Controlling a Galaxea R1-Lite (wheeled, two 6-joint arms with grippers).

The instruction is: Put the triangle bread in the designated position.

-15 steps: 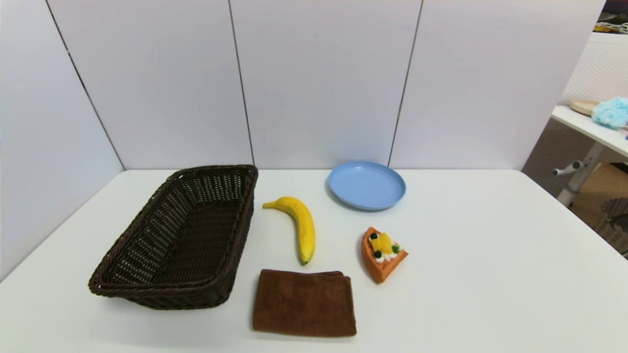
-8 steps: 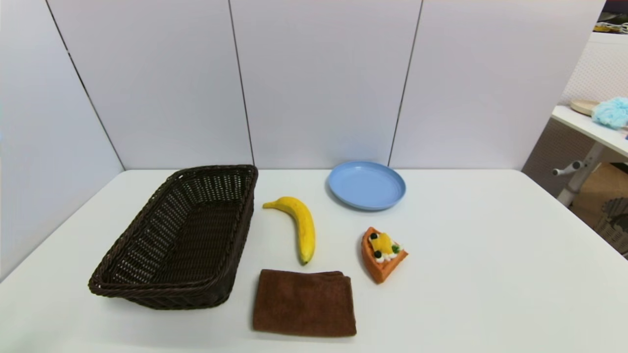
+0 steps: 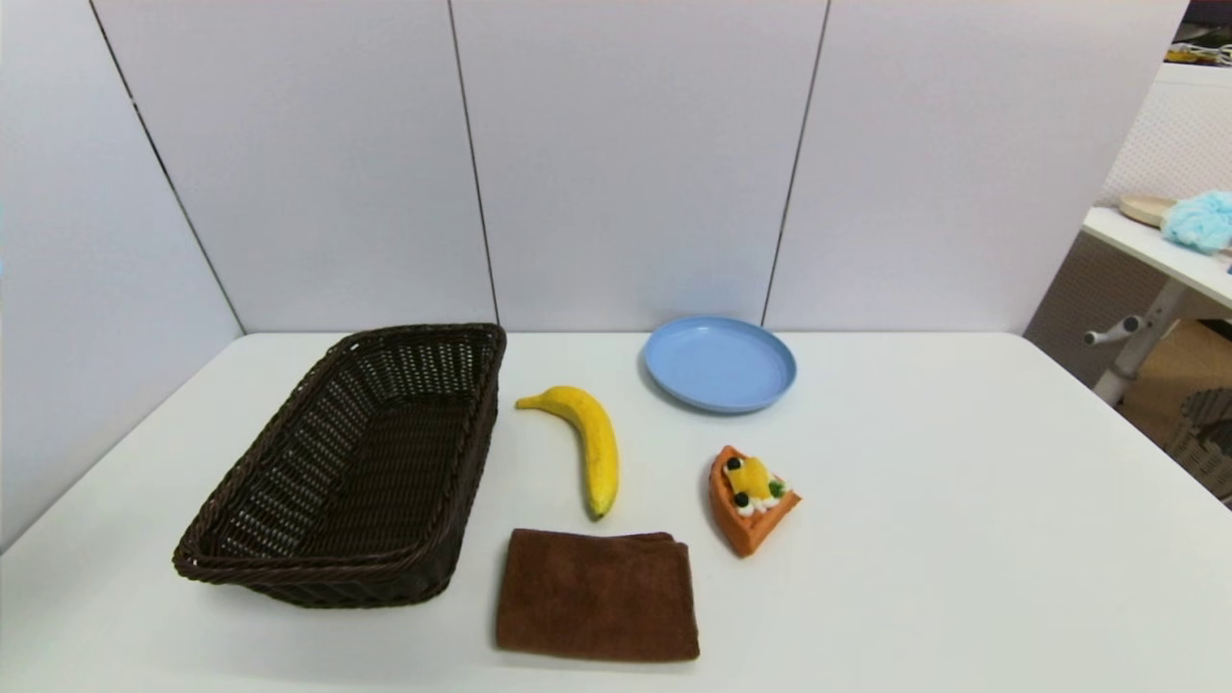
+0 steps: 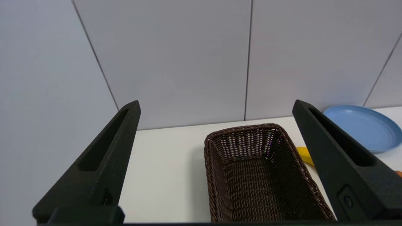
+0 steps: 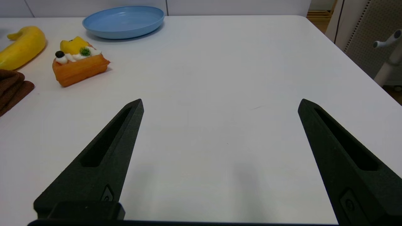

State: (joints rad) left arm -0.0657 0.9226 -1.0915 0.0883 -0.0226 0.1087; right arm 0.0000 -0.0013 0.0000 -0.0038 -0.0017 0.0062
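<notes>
No readable text, labels, brands, nos. or signs anywhere in the head, left wrist or right wrist views (checked all three).

triangle bread (image 3: 751,498) flat on tabletop
</notes>
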